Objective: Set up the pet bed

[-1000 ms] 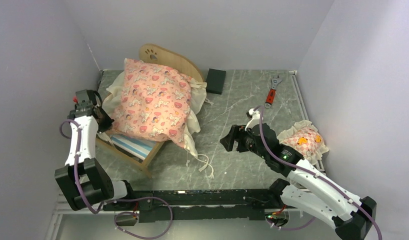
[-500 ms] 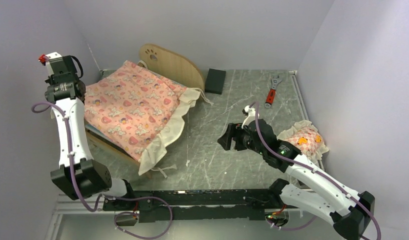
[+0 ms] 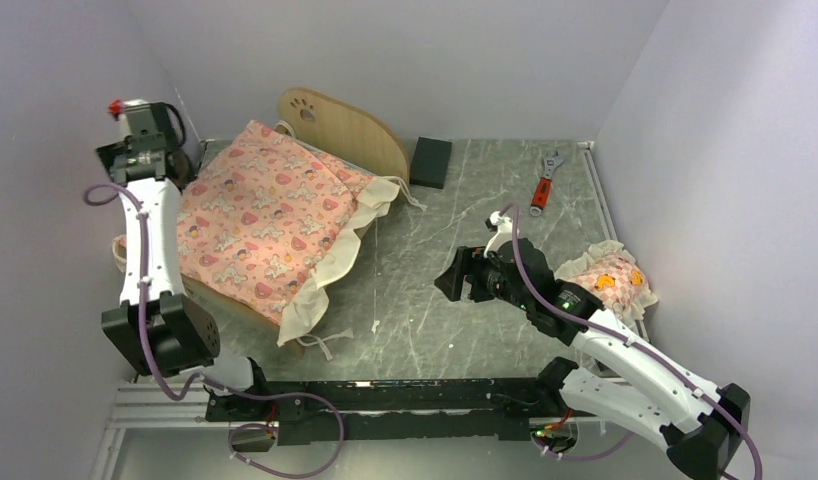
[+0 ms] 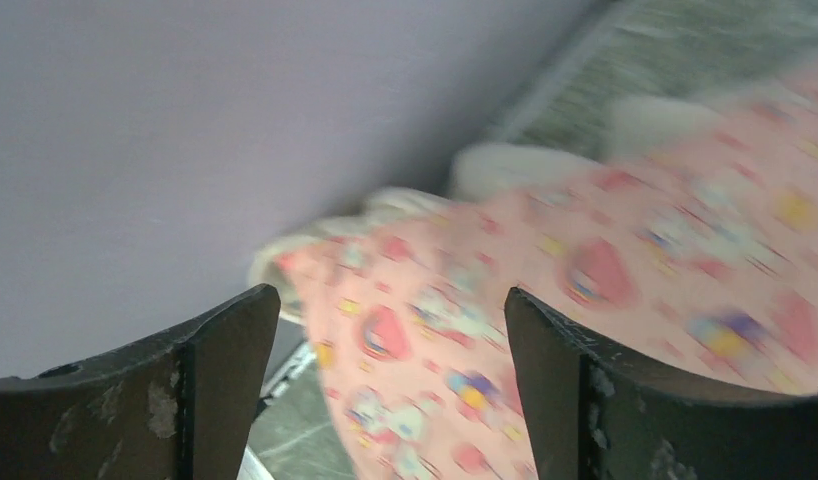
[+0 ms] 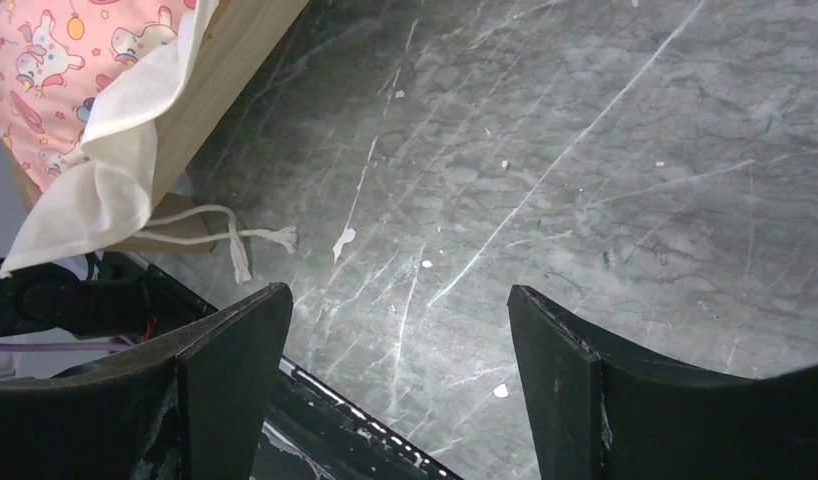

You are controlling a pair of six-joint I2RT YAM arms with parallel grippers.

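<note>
mattress on, pillow to come

the grey marbled tabletop (image 3: 465, 200) fills the middle of the overhead view. the pet bed (image 3: 350, 128) stands in the upper left of the frame, its paw-print headboard toward the back wall. the pink cartoon-print mattress (image 3: 265, 215) lies spread over the pet bed and hides the base; its cream ruffle hangs over the lower right edge, and a tie string trails onto the tabletop.

the left fingers (image 4: 225, 370) are high at the far left, above the mattress's left edge. they are spread wide and seem to hold nothing, though that wrist view is blurred. the right fingers (image 5: 235, 370) hover over bare tabletop right of centre, also wide apart and empty. the frilled pillow (image 3: 610, 280) lies at the right edge of the frame, well apart from the pet bed and just beside the right arm.

the mattress step looks about done. the next move likely calls for the right fingers to turn to the pillow, pinch it and carry it to the headboard end.
</note>
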